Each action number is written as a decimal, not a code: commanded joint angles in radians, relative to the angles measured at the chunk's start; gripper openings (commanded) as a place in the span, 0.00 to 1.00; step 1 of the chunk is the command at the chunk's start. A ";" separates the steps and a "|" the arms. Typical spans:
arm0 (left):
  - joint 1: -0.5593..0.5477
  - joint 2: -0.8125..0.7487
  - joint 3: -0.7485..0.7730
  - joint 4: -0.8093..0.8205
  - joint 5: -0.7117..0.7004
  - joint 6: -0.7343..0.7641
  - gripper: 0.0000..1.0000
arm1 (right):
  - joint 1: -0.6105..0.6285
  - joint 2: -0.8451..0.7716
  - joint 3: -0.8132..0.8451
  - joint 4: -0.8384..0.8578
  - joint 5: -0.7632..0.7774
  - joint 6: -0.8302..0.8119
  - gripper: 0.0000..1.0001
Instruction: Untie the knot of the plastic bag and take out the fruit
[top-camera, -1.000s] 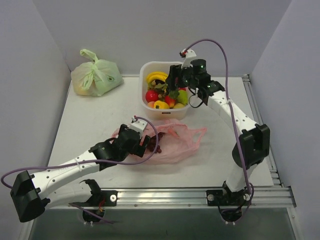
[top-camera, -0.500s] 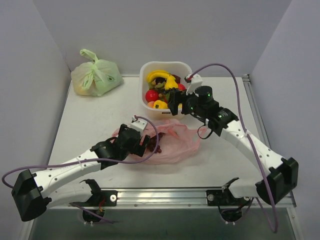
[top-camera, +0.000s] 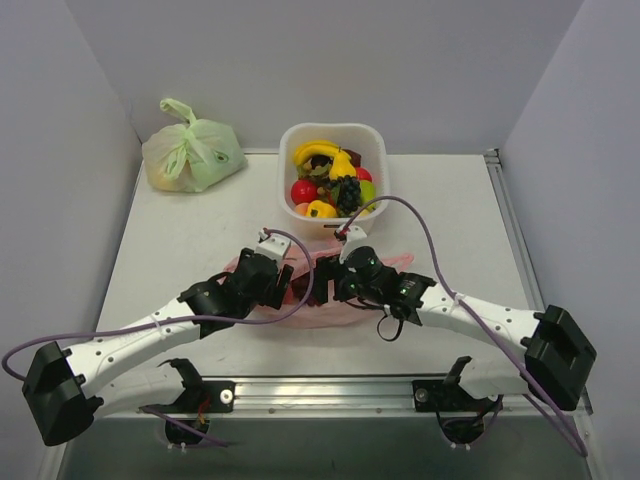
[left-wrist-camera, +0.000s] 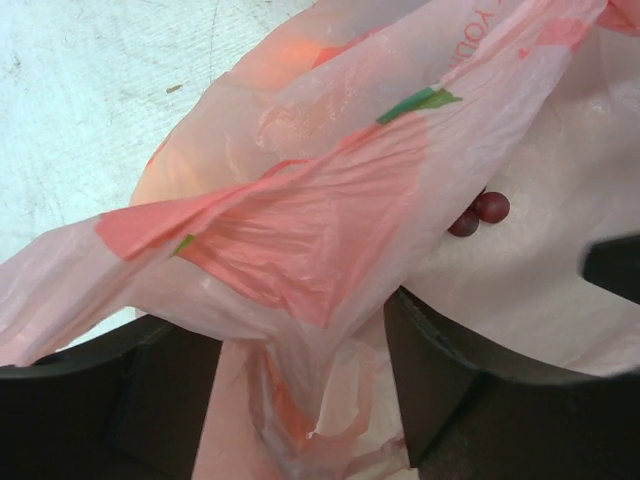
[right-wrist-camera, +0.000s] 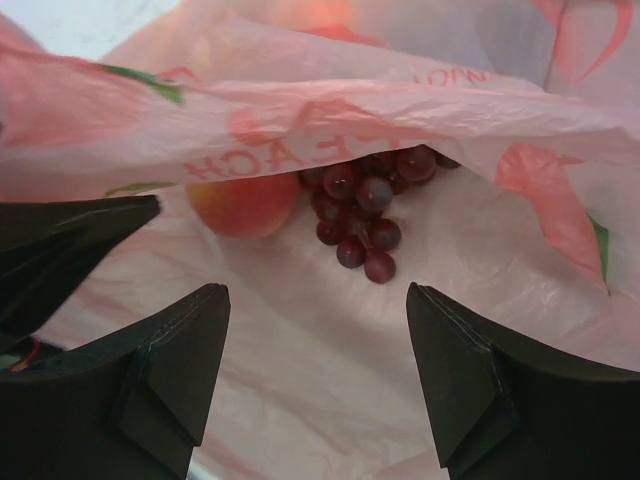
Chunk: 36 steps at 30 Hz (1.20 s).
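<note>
Status: plastic bag (right-wrist-camera: 400, 110) lay mid-width on the worktop (top-camera: 180, 230), toward its near edge, mouth gaping. No knot found in any view, so I judged the untying done.

My left gripper (left-wrist-camera: 300, 360) sat at the bag's edge with jaws spread. A fold of pink film draped through the gap, not clamped as far as I could tell. I read it as propping the mouth up.

My right gripper (right-wrist-camera: 315, 300) was at the mouth, jaws spread wide, with only the bag's floor between them.

Inside, under the upper film, were the grape bunch (right-wrist-camera: 365, 210) and the peach (right-wrist-camera: 245, 205) just beside it. Neither was gripped. I saw no other fruit in the bag, though folds hid part of it.

White basket (top-camera: 330, 126) at the far edge, centre, held mixed fruit. I couldn't tell which came from this bag. Green bag (top-camera: 195, 155) sat tied in the far-left corner.

Left to do: lift out the grapes and the peach. My estimate was past halfway.
</note>
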 joint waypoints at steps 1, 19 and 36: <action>0.007 -0.028 0.006 0.037 0.006 -0.009 0.72 | 0.000 0.061 -0.025 0.191 0.081 0.100 0.72; 0.008 -0.088 -0.021 0.100 0.066 0.005 0.09 | -0.002 0.435 0.061 0.489 0.441 0.138 0.74; 0.013 -0.055 -0.014 0.093 0.069 0.007 0.07 | -0.043 0.485 0.043 0.518 0.336 0.089 0.11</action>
